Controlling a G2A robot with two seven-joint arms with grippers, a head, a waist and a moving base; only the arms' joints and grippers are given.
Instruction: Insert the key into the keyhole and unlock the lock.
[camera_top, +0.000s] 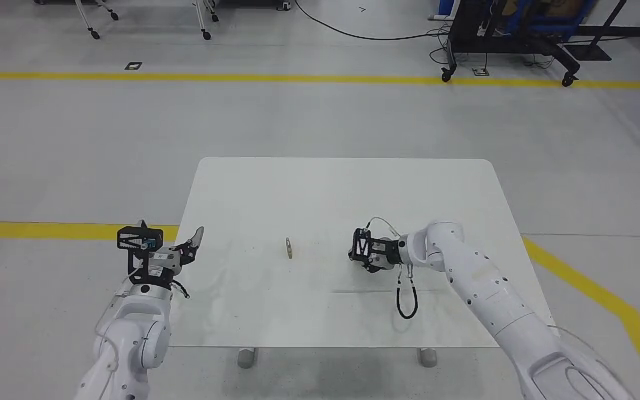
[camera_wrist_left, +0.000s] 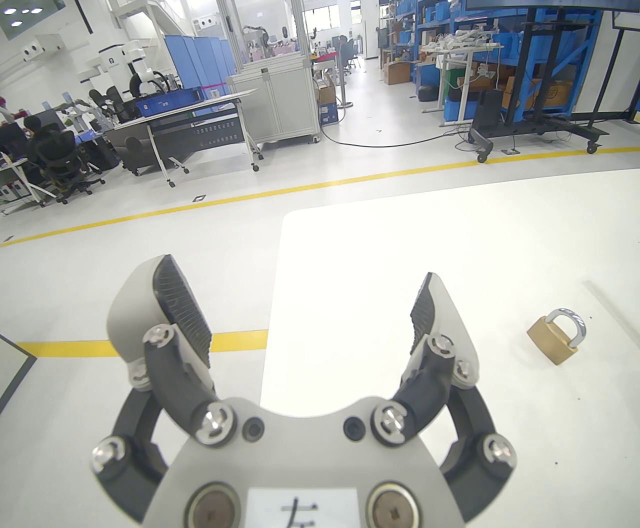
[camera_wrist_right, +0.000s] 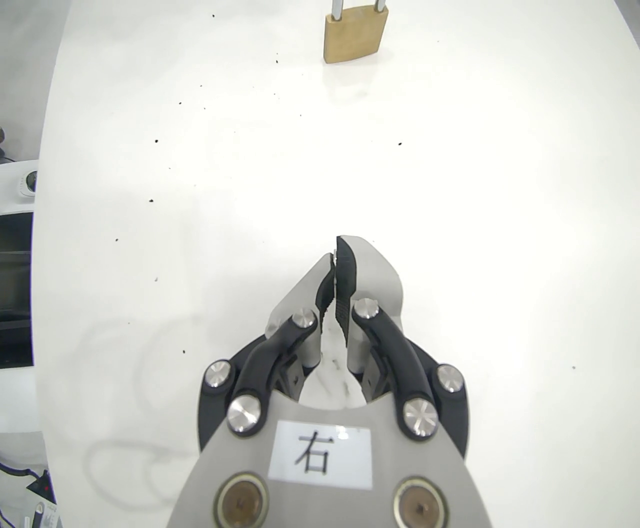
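One lock (camera_wrist_right: 355, 34) — straight ahead of closed right gripper (camera_wrist_right: 334, 248), apart.

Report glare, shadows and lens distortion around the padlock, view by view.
Top view: even light, the padlock casts almost no shadow on the table. Left wrist view: the padlock's shadow is faint too. Right wrist view: the table edge bows, and glare whitens the surface ahead of the right gripper.

lock (camera_wrist_left: 550, 342): brass body, silver shackle | table (camera_wrist_left: 400, 240): white, dark specks | floor stripe (camera_top: 300, 77): yellow
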